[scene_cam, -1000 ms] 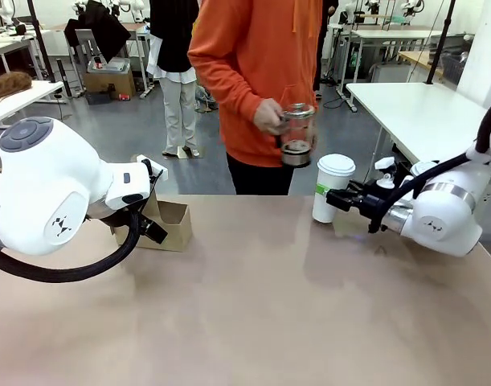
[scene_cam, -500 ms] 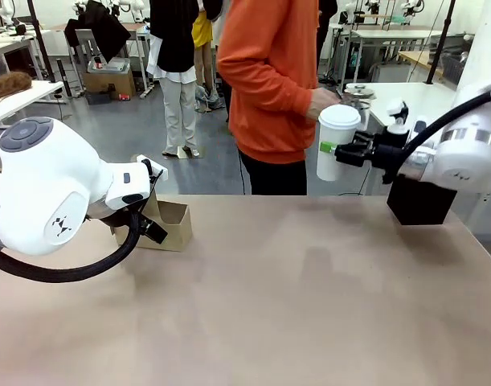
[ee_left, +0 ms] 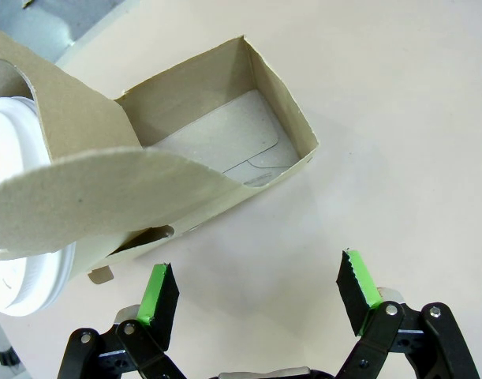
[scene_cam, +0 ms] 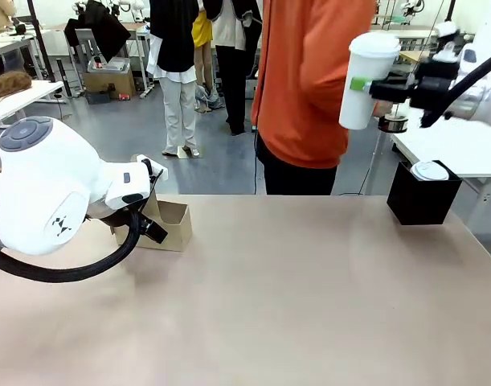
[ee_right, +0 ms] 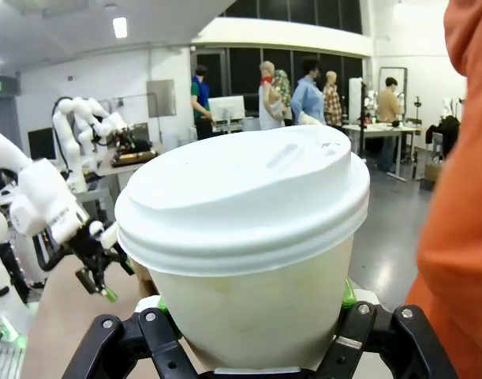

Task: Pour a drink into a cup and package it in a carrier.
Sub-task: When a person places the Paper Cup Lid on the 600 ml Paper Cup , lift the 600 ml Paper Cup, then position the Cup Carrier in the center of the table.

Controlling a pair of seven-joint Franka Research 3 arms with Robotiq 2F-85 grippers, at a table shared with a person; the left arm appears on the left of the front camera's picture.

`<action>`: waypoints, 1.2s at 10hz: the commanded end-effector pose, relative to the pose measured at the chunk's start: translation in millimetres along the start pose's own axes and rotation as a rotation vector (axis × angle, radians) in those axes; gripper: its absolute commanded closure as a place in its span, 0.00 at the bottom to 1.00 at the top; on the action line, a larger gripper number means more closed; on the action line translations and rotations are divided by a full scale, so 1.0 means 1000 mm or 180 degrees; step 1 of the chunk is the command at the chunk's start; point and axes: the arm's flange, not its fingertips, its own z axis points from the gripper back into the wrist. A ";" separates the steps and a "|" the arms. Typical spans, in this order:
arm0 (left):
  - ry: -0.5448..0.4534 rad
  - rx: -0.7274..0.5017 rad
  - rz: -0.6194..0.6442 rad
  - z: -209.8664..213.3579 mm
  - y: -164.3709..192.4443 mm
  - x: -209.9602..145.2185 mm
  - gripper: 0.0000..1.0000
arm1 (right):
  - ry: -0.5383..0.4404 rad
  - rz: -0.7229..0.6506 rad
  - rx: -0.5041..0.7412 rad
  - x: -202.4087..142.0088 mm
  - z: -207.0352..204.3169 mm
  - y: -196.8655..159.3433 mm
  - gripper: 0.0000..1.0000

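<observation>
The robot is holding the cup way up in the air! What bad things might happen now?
1. The right gripper clamps the lidded cup high in the air; a slip could mean a long drop and a spill.
2. The cup is very near the person in the orange top and might bump them.
3. The left gripper is open beside the carrier, not holding it, so it may slide when the cup goes in.
</observation>
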 end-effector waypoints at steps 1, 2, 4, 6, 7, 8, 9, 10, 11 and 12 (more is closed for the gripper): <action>-0.0003 -0.0005 0.0002 0.000 0.000 0.000 0.00 | 0.0103 -0.0139 -0.0042 0.011 -0.005 0.000 0.20; -0.0003 -0.0005 0.0002 0.000 0.000 0.000 0.00 | 0.0178 -0.0157 -0.0072 0.014 -0.011 0.001 0.20; -0.0003 -0.0005 0.0002 0.000 0.000 0.000 0.00 | 0.0030 -0.0068 -0.0050 0.011 0.000 0.004 0.20; -0.0003 -0.0005 0.0002 0.000 0.000 0.000 0.00 | 0.0030 -0.0068 -0.0050 0.011 0.000 0.004 0.20; -0.0003 -0.0005 0.0002 0.000 0.000 0.000 0.00 | 0.0030 -0.0068 -0.0050 0.011 0.000 0.004 0.20; -0.0003 -0.0005 0.0002 0.000 0.000 0.000 0.00 | 0.0030 -0.0068 -0.0050 0.011 0.000 0.004 0.20; -0.0003 -0.0005 0.0002 0.000 0.000 0.000 0.00 | 0.0030 -0.0068 -0.0050 0.011 0.000 0.004 0.20; -0.0003 -0.0005 0.0002 0.000 0.000 0.000 0.00 | 0.0030 -0.0068 -0.0050 0.011 0.000 0.004 0.20; -0.0003 -0.0005 0.0002 0.000 0.000 0.000 0.00 | 0.0030 -0.0068 -0.0050 0.011 0.000 0.004 0.20; -0.0003 -0.0005 0.0002 0.000 0.000 0.000 0.00 | 0.0030 -0.0068 -0.0050 0.011 0.000 0.004 0.20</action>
